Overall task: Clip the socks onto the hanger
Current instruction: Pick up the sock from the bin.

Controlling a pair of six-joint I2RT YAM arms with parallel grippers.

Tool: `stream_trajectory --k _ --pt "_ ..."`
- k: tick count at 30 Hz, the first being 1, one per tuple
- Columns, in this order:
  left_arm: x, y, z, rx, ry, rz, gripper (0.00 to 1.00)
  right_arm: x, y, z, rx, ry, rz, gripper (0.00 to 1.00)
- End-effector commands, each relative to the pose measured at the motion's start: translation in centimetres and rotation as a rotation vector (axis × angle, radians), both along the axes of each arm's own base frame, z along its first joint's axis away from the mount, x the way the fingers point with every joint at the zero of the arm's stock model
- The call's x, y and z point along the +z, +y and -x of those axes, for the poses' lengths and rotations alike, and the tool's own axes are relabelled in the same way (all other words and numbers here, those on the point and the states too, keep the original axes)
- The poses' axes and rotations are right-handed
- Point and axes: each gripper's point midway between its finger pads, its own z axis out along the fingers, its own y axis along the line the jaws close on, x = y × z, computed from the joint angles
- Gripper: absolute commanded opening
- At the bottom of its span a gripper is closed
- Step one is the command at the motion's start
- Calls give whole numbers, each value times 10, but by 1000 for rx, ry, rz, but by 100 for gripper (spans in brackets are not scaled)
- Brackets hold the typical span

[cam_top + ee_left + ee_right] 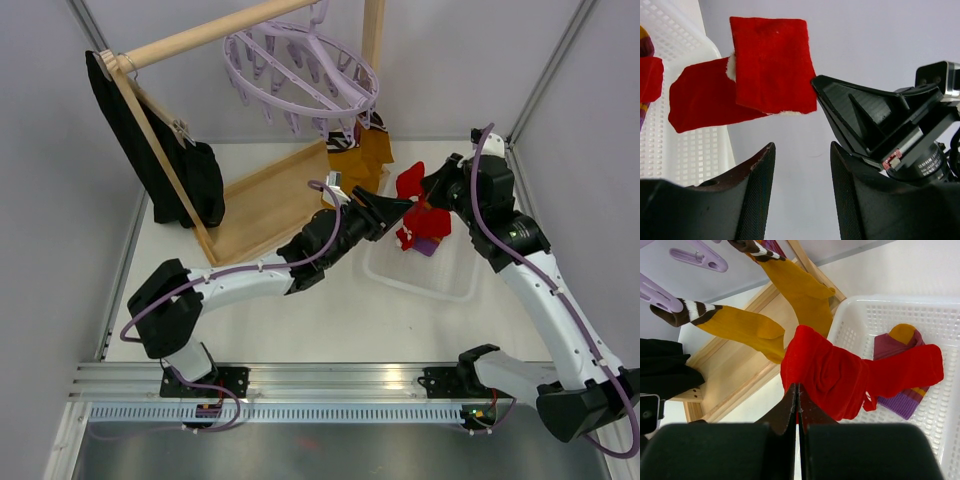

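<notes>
My right gripper (798, 388) is shut on the edge of a red sock (830, 370), which hangs from its tips above the basket. In the left wrist view the same red sock (770, 65) dangles folded ahead of my left gripper (802, 150), whose jaws stand open and empty just below it. From above, the left gripper (388, 208) sits left of the red sock (410, 183) and the right gripper (432, 192) right of it. The lavender hanger (300, 65) hangs from the wooden bar, and two mustard socks (747, 327) are clipped to its pegs (657, 296).
A white perforated basket (420, 275) lies under the grippers, holding a purple striped sock (900, 340) and another red sock (425, 225). A wooden rack base (265, 205) and a black garment (185, 180) on a wooden hanger stand at the left.
</notes>
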Motion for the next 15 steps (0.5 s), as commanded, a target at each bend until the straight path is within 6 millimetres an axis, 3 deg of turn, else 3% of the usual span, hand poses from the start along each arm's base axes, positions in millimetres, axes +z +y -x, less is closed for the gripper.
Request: stream_trajectory --k 1,15 --pt "24 -3 -8 33 17 116 54 20 3 5 35 -66 -2 0" --pt "30 -15 -14 27 14 146 54 20 7 18 108 -80 44 0"
